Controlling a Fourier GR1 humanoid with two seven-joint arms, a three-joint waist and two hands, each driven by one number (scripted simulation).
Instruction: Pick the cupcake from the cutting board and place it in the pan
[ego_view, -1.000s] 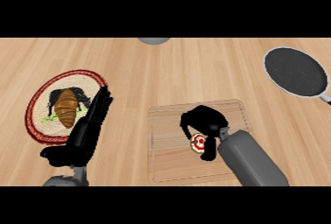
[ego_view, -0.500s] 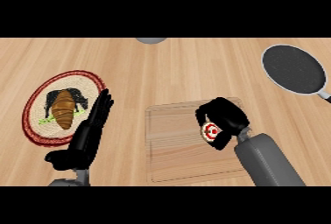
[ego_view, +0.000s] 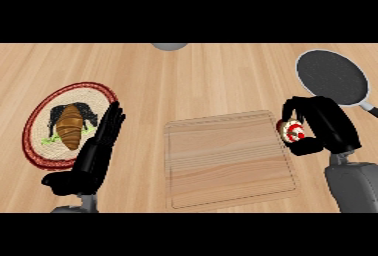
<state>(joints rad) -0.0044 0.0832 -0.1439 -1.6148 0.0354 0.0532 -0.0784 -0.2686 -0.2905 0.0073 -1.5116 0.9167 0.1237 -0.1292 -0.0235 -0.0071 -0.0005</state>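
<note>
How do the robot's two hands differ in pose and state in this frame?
The right hand has its fingers curled round the cupcake, off the cutting board's right edge, just below the pan; the left hand holds nothing. The left hand's fingers are straight, beside the woven plate; the right's are bent. Both are black on grey forearms.

No readable text, labels or numbers anywhere — only the red-and-white rings on the cupcake (ego_view: 292, 131), at 3 o'clock.

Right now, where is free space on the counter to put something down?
The cutting board is bare. Bare counter lies between the plate and the pan. It is crowded at right, where the right hand holds the cupcake.
</note>
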